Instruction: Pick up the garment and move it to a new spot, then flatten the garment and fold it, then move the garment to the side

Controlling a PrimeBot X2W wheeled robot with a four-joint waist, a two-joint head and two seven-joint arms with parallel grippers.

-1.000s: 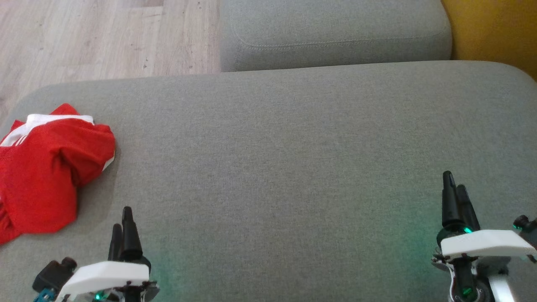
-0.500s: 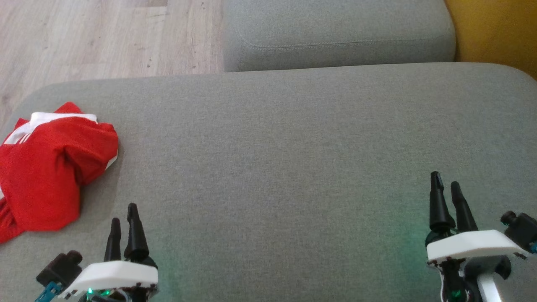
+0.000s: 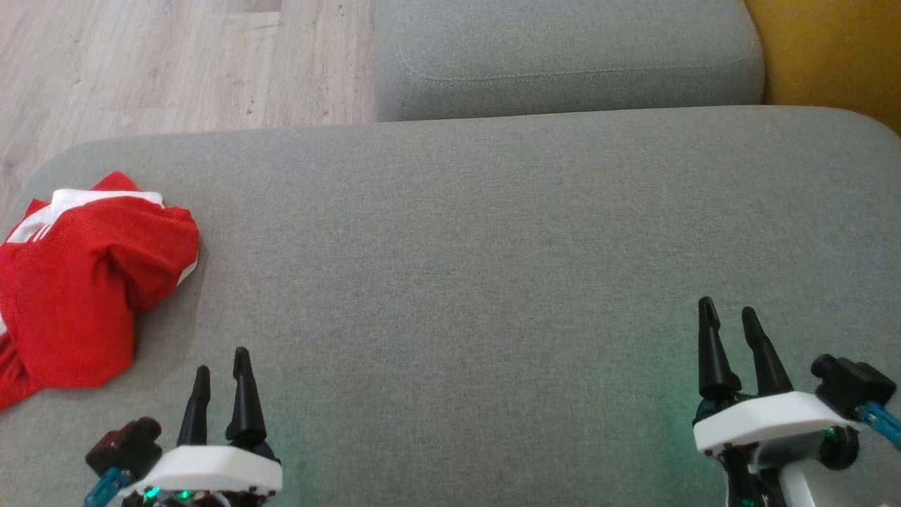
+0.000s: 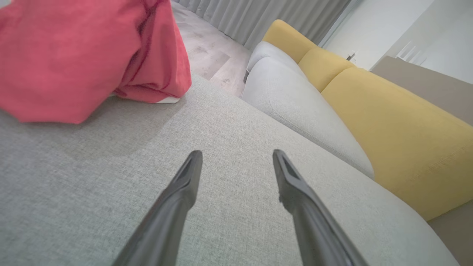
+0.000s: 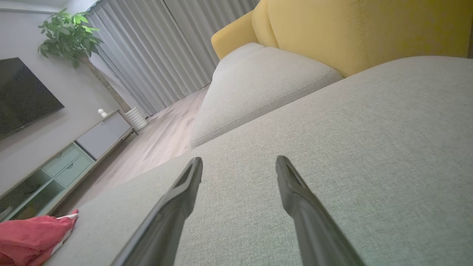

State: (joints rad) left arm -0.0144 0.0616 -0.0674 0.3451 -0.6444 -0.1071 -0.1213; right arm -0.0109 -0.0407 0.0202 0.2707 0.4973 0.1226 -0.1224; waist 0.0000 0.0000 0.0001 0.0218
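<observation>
Garment (image 3: 77, 282) lies on sofa seat (image 3: 457, 232), ahead and left of left gripper (image 3: 222, 359); near, not touching. Right gripper (image 3: 726, 305) over the same seat, well apart from the garment, which is far to its left. Second seat cushion (image 3: 563, 56) ahead of both grippers, past the seat's far edge. Floor (image 3: 141, 63) ahead-left of left gripper. Backrest (image 3: 830, 49) ahead-right of right gripper.

The left gripper (image 3: 222, 360) turned with its fingers wide open and slid a little toward the middle of the grey cushion (image 3: 457, 282). The right gripper (image 3: 727, 308) turned likewise and drew inward and back.
</observation>
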